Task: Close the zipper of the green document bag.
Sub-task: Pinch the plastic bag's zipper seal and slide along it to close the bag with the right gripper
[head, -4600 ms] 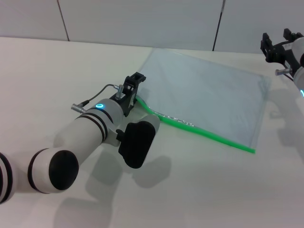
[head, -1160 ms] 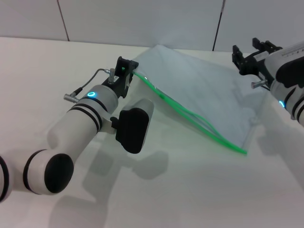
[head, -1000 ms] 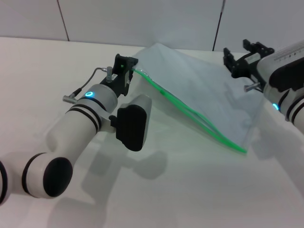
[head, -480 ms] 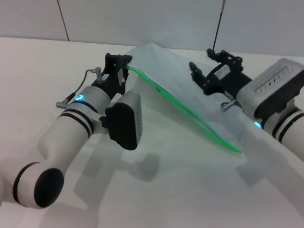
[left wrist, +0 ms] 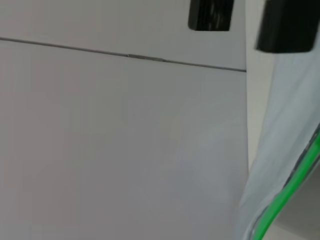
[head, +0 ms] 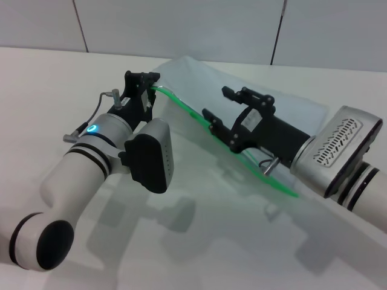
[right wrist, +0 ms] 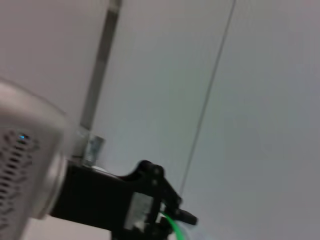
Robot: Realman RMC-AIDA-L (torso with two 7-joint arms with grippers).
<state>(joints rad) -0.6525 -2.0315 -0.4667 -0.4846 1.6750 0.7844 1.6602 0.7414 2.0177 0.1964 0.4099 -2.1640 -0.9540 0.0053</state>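
White tabletop [head: 254,254] runs back to a pale panelled wall [head: 181,27] ahead of you. Your left tool [head: 149,84] is clamped on the near-left corner of the green document bag [head: 199,78] and holds that end raised off the surface. From there the zipper [head: 187,112] slopes down across the middle towards your right. Your right tool [head: 221,109] sits at the strip about midway, fingers open on the far side of it, not gripping. You cannot make out the slider.
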